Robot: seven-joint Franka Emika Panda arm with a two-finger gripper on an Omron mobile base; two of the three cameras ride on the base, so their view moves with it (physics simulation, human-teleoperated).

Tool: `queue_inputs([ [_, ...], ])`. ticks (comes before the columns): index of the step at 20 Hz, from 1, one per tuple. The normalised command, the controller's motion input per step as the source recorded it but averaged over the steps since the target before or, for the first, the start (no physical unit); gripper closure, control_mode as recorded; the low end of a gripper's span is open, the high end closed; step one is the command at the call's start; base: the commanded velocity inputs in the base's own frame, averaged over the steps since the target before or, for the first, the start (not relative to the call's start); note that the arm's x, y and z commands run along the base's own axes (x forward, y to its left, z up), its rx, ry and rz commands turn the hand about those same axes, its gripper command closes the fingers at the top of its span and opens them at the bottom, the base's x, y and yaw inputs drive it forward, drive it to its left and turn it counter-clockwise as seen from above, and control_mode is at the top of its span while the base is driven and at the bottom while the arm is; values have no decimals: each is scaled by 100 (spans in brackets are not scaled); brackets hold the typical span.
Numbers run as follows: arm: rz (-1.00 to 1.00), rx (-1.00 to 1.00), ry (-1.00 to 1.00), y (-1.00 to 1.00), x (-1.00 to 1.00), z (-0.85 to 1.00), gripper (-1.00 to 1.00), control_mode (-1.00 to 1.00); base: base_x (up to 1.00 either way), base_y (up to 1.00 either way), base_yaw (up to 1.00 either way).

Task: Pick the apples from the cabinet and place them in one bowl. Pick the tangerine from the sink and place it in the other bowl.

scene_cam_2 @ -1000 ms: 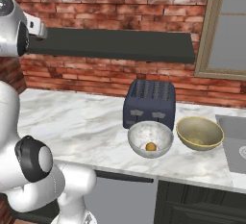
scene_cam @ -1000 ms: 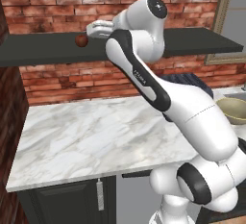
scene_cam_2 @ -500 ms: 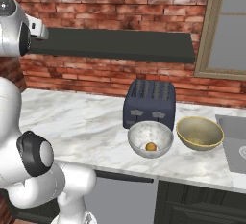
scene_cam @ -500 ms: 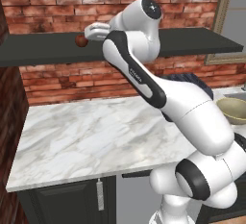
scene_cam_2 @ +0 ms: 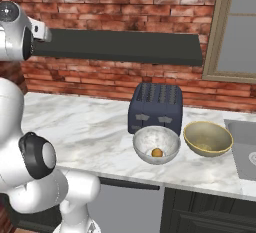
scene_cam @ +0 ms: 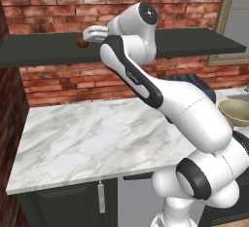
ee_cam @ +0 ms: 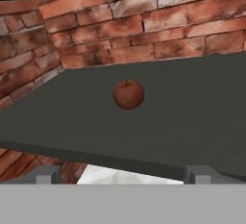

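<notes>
Gripper (ee_cam: 122, 174) level with cabinet (ee_cam: 192, 107) shelf board, jaws wide and empty — lined up on dark red apple (ee_cam: 128, 94), which sits alone mid-shelf, well apart from fingertips (ee_cam: 45, 174). Approach is horizontal because shelf leaves little room overhead. Pale bowl (scene_cam_2: 156, 144) by toaster (scene_cam_2: 155, 108) already holds small yellow-orange fruit (scene_cam_2: 157, 152); tan bowl (scene_cam_2: 207, 138) beside it empty — sink (scene_cam_2: 244, 147) at counter's right end.

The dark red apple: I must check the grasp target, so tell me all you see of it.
The dark red apple is small, round and smooth-skinned, with a short stem pointing up. It sits upright on the flat dark shelf board, near the brick back wall, with nothing else touching it. The open tool faces it from a distance, centred between the fingertips.
</notes>
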Motion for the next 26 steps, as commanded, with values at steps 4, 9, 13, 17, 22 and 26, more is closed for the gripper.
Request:
queue_inputs([
  [4, 0, 0, -3, 9, 26, 0, -100, -100, 0, 0, 0],
  [9, 0, 0, 0, 12, 21, 0, -100, -100, 0, 0, 0],
  [13, 0, 0, 0, 13, 29, 0, -100, -100, 0, 0, 0],
  [17, 0, 0, 0, 18, 18, 0, -100, -100, 0, 0, 0],
  [22, 0, 0, 2, 14, 28, 0, -100, -100, 0, 0, 0],
  [26, 0, 0, 0, 6, 31, 0, -100, -100, 0, 0, 0],
])
